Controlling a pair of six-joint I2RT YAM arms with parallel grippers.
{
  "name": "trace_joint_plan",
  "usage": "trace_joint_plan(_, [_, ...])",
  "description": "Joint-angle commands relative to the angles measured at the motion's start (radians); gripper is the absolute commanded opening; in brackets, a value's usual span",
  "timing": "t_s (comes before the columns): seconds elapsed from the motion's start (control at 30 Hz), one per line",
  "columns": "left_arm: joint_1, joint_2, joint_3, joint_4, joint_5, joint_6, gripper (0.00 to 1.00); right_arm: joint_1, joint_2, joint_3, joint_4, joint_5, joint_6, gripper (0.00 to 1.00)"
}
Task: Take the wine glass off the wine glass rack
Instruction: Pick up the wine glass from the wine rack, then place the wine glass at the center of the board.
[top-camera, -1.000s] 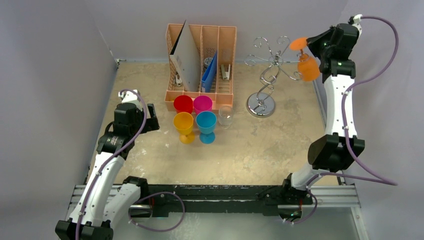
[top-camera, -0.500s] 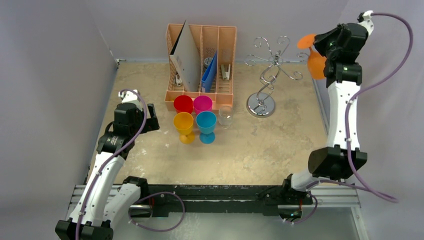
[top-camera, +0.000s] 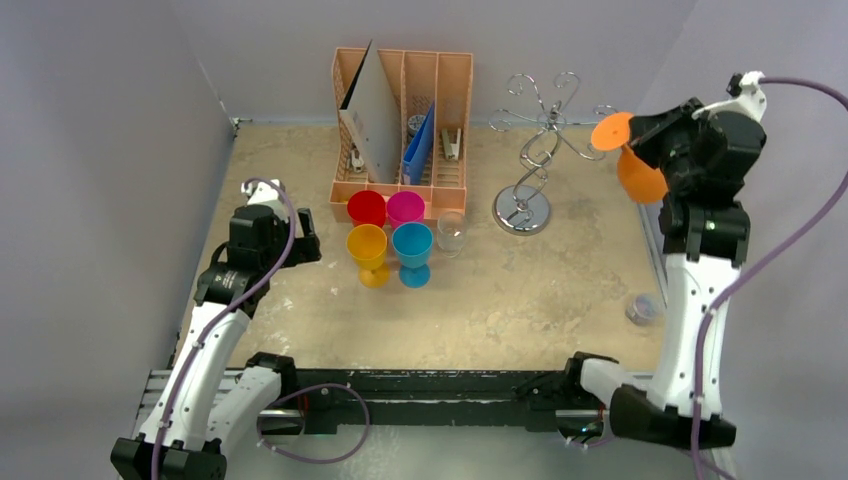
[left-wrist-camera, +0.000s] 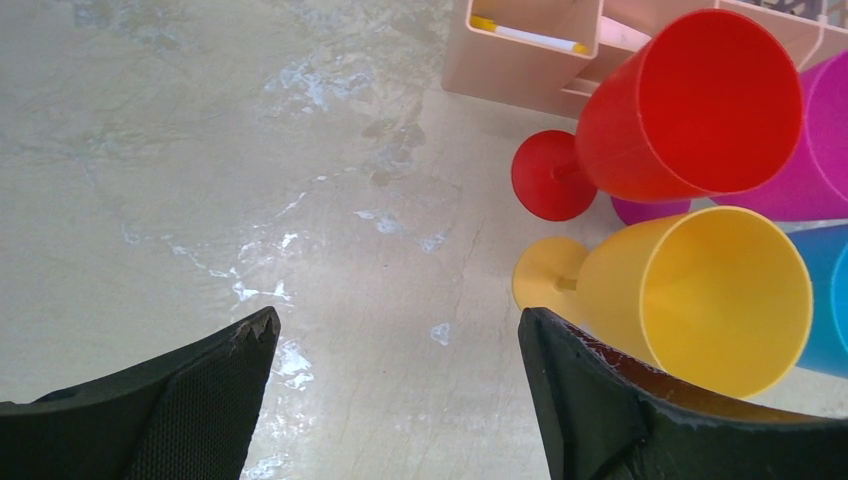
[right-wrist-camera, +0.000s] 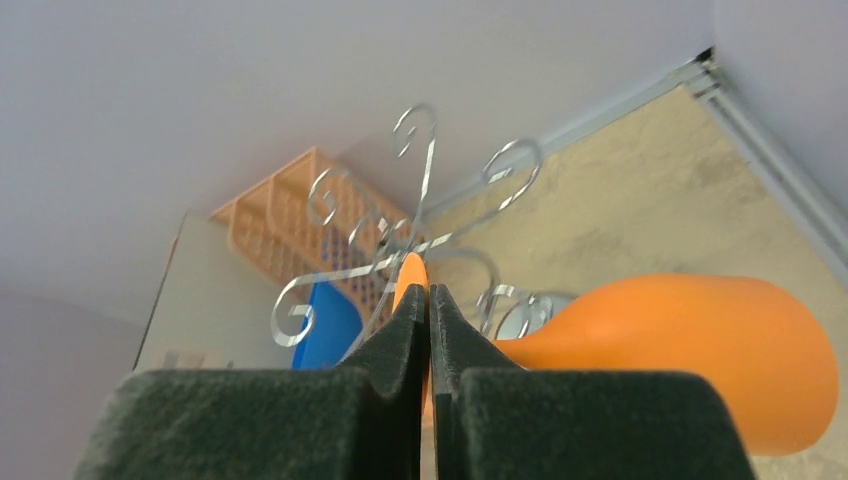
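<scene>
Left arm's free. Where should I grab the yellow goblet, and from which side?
Probably the thin stem of the yellow goblet, under its flaring bowl, coming from its left, where the open left end effector sits. The red goblet behind and blue goblet on its right block those sides.

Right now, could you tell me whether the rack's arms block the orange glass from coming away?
Nothing visible does. The right claw, shut on the stem, holds the glass right of the rack's arm tips; its foot is close to them, but no wire appears to loop around the stem.
</scene>
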Motion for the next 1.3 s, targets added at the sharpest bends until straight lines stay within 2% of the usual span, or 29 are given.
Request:
trace_joint_plan(0.0, [0.006,-0.012,0.014,0.036,0.083,0.037,0.88,0.0,-0.139,-0.064,-0.025,-0.205,-0.002,0.0])
trace_joint_plan(0.13, [0.006,-0.032,0.019,0.047,0.153,0.03,0.88,-0.001,-0.23,-0.109,0.005,-0.392,0.035,0.0])
trace_joint_plan(0.27, [0.006,-0.022,0.135,0.025,0.273,0.009,0.88,-0.001,-0.27,-0.101,-0.045,-0.609,0.02,0.0])
trace_joint_plan(0.33, [0.006,-0.009,0.18,0.041,0.387,0.019,0.88,0.0,-0.273,-0.117,-0.015,-0.774,0.071,0.0])
trace_joint_plan(0.4, [0.006,0.012,0.207,0.073,0.55,0.022,0.88,0.003,-0.279,-0.205,0.135,-0.918,0.225,0.0])
trace_joint_plan(0.47, [0.006,0.038,0.216,0.123,0.72,-0.011,0.88,0.022,-0.307,-0.335,0.272,-0.965,0.343,0.0])
trace_joint_plan(0.6, [-0.007,0.092,0.204,0.27,0.997,-0.126,0.88,0.144,-0.319,-0.386,0.161,-0.908,0.262,0.0])
trace_joint_plan(0.67, [-0.042,0.1,0.201,0.319,1.03,-0.149,0.88,0.267,-0.27,-0.36,0.036,-0.85,0.178,0.0])
trace_joint_plan(0.73, [-0.106,0.108,0.211,0.333,1.02,-0.137,0.88,0.397,-0.237,-0.366,0.012,-0.769,0.129,0.0])
trace_joint_plan(0.87, [-0.226,0.15,0.236,0.318,1.006,-0.138,0.87,0.558,-0.172,-0.411,0.093,-0.668,0.132,0.0])
trace_joint_plan(1.07, [-0.238,0.124,0.136,0.526,1.093,-0.332,0.85,0.728,-0.098,-0.444,0.203,-0.571,0.124,0.0])
trace_joint_plan(1.17, [-0.259,0.142,0.119,0.578,1.123,-0.387,0.81,0.79,-0.059,-0.444,0.253,-0.546,0.122,0.0])
trace_joint_plan(1.27, [-0.279,0.163,0.122,0.55,1.105,-0.375,0.74,0.832,-0.036,-0.443,0.305,-0.52,0.11,0.0])
